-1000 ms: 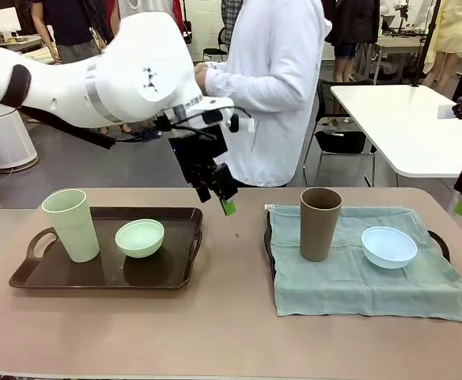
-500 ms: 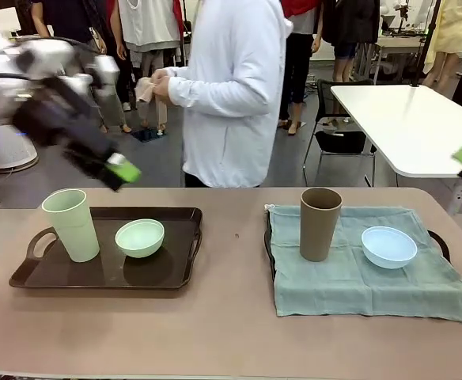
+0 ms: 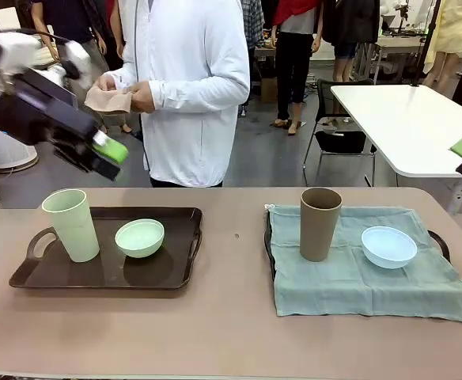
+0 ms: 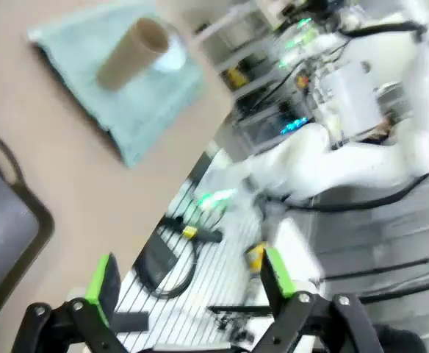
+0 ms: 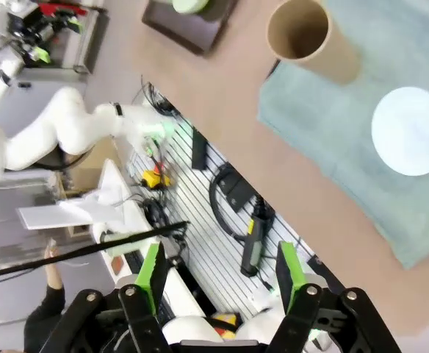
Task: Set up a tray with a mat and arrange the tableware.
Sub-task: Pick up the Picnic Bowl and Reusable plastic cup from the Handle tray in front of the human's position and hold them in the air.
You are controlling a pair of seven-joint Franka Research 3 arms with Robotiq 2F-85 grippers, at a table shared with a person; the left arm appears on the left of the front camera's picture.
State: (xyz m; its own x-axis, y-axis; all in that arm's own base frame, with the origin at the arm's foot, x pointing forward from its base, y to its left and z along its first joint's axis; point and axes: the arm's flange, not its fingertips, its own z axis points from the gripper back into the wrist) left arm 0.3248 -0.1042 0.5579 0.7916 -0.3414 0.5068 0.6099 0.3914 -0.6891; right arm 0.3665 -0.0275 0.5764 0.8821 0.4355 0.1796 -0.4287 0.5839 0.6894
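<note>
Front: saw right tray [image 3: 440, 240] covered by green mat [image 3: 357, 281], carrying brown cup [image 3: 319, 224] and light blue bowl [image 3: 388, 246]; judged that half done. Saw left tray [image 3: 104, 273] bare of mat, holding pale green cup [image 3: 71, 225] and mint bowl [image 3: 139, 237]; judged mat left to lay there. Left wrist: found left fingers [image 4: 104, 279] spread wide, empty. Right wrist: found right fingers [image 5: 152, 272] apart, empty, well right of brown cup [image 5: 306, 40].
</note>
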